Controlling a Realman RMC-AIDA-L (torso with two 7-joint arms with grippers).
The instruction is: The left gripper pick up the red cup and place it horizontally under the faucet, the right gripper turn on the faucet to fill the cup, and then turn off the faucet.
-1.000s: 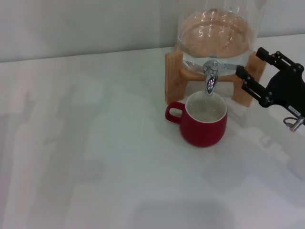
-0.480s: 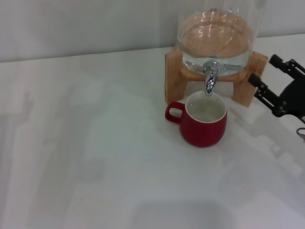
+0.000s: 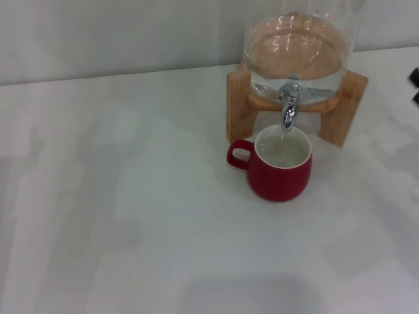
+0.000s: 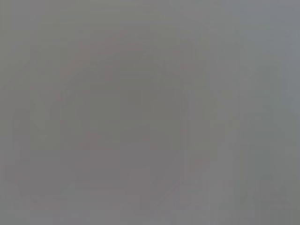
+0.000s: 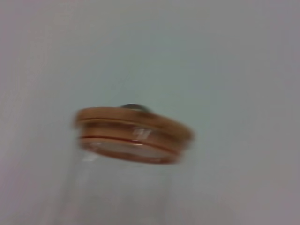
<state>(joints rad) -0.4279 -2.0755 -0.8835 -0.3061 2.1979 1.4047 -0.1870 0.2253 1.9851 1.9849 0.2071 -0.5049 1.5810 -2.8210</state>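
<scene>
The red cup [image 3: 281, 163] stands upright on the desk [image 3: 131, 196] directly beneath the faucet [image 3: 289, 108] to catch water. Only two dark tips of the right gripper [image 3: 415, 86] show, well aside; finger state unclear.

Right hand [image 3: 415, 86] nearly all cut off at head view's edge.

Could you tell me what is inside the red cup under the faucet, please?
The red cup stands upright under the faucet. Its white inside holds what looks like clear water, partway up. The near wall hides the lower inside, so the depth cannot be told.
</scene>
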